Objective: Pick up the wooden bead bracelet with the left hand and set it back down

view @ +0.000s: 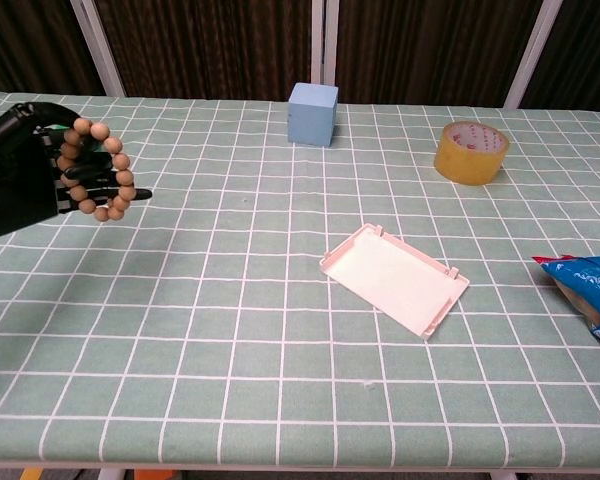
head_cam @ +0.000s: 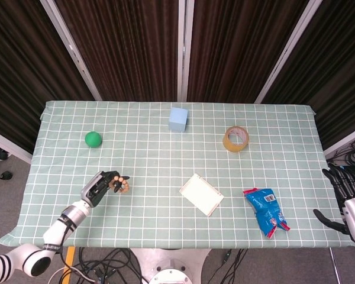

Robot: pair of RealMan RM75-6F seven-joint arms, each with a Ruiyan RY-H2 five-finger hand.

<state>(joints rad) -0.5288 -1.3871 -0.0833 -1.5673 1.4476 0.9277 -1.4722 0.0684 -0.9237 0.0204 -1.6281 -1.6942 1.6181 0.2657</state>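
The wooden bead bracelet (view: 105, 171) is a ring of light brown beads, held by my left hand (view: 25, 165) at the table's left side. In the head view the bracelet (head_cam: 122, 185) shows as a small cluster at the tips of the black left hand (head_cam: 100, 187), mostly hidden by the fingers. The chest view shows the ring standing nearly on edge, with fingers through and around it, above the cloth. My right hand (head_cam: 346, 195) hangs off the table's right edge with its fingers spread and nothing in it.
A green ball (head_cam: 93, 139) lies at the back left. A light blue cube (view: 312, 113), a tape roll (view: 470, 152), a white tray (view: 393, 278) and a blue snack bag (head_cam: 266, 212) lie on the green checked tablecloth (view: 230, 330).
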